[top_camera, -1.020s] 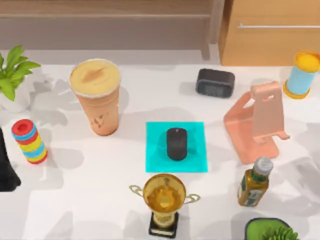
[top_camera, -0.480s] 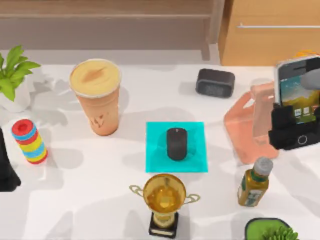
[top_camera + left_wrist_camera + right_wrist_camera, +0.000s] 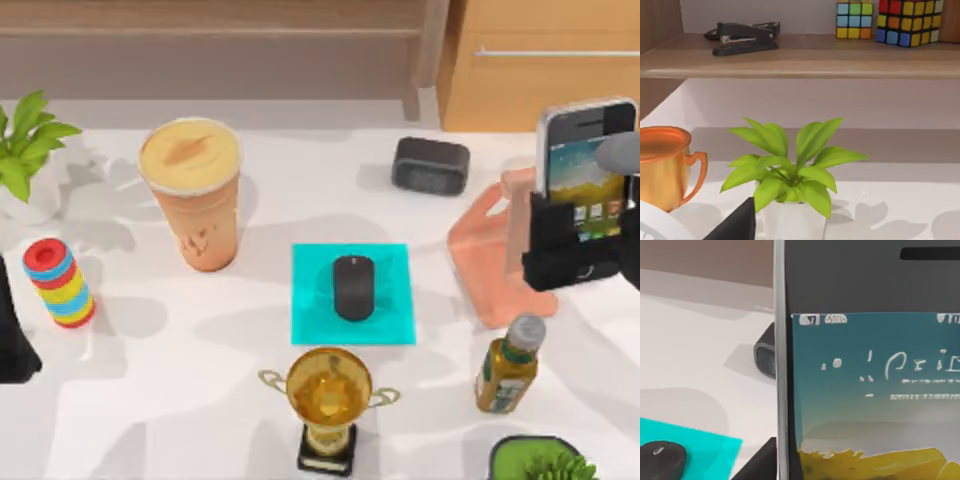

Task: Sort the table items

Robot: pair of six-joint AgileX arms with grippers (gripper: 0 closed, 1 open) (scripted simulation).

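Note:
My right gripper (image 3: pixel 578 252) is shut on the lower part of a silver-edged smartphone (image 3: pixel 583 152), holding it upright above the pink phone stand (image 3: pixel 488 255) at the table's right. The right wrist view has the smartphone's (image 3: pixel 865 370) colourful screen close up. A black oval mouse (image 3: pixel 353 287) lies on a cyan mat (image 3: pixel 312 322) at mid table; the mouse (image 3: pixel 660 460) and mat (image 3: pixel 705 452) also appear past the phone's edge. A tall tan-orange drink cup (image 3: pixel 195 195) stands upright at the back left. My left arm (image 3: pixel 10 345) is parked at the left edge.
A gold trophy (image 3: pixel 328 400) stands in front of the mat, and a dark speaker box (image 3: pixel 430 165) behind it. A green bottle (image 3: pixel 508 365) is near the stand. A ring stack (image 3: pixel 58 283) and potted plant (image 3: pixel 25 150) sit left. Shelf (image 3: pixel 800 55) behind.
My right gripper came in from the right edge carrying the smartphone and has shifted left and toward the back, over the pink stand. It now covers the blue-and-yellow cylinder. Nothing else moved.

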